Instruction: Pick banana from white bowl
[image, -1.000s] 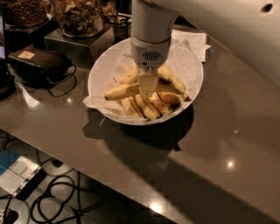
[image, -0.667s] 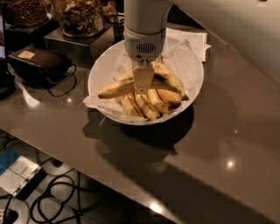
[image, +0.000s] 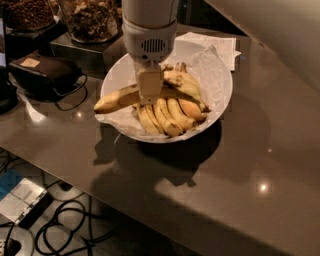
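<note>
The tool (image: 150, 96) hangs over the bowl (image: 222, 87) on the counter (image: 250, 170), pinching the banana (image: 117, 100) at its middle; the fruit is held above the smaller bananas (image: 167, 116), one end jutting past the bowl's left rim. The lift looks best taken straight up and slowly, grip firm but not crushing, so both long ends clear the rim and the paper (image: 212, 65) lining stays put

No legible text or labels
</note>
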